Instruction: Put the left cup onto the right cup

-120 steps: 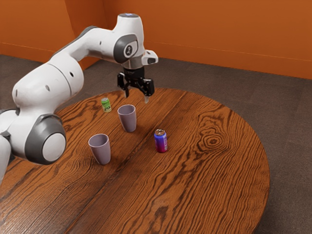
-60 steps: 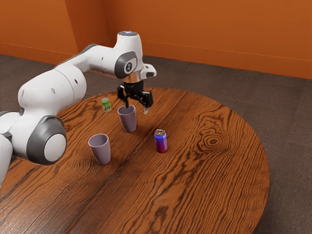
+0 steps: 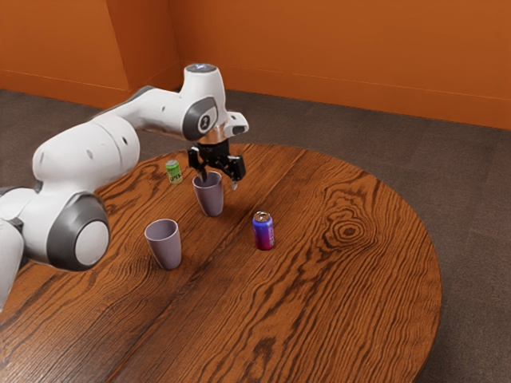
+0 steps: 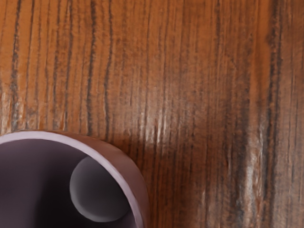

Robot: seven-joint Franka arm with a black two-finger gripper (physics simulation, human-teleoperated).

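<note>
pincer (image 3: 214, 177) wide, at rim of rear cup (image 3: 209, 195) on table (image 3: 343, 303) | front cup (image 3: 164, 243) nearby, apart | I judge rear cup light, stiff, slick: pinch rim wall, gently

Orange walls (image 3: 359, 40), grey carpet floor (image 3: 455, 159), round wooden table (image 3: 335, 311)

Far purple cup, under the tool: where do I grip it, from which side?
Take the far purple cup by its rim wall, coming down from above with the open tool. It stands upright, mouth open upward, and its wall tapers, so a side grip may slip.
</note>
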